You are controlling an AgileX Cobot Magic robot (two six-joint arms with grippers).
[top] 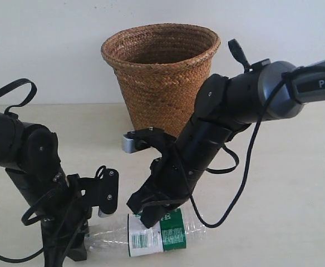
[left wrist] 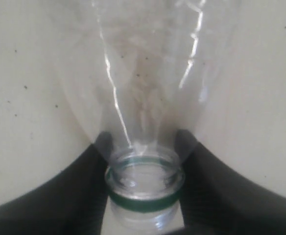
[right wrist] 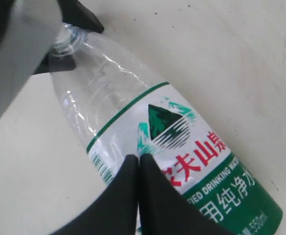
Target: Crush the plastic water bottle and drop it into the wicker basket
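Where right gripper [right wrist: 138,159] meets bottle [right wrist: 96,90], label [right wrist: 184,142] reads "夫山泉".

Both arms angled down, left gripper [left wrist: 144,152] clamped on the plastic water bottle [left wrist: 143,73], right gripper [right wrist: 138,169] closed tight

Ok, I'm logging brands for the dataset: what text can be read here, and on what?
"PiPE", cut by the frame: right arm's grey link.
"夫山泉", red: label of the plastic water bottle.
"FIED DRINKING WATE", start hidden: same label.
"用纯净": same label.
"550ml": same label.
Digits by the barcode, exterior view: too small.
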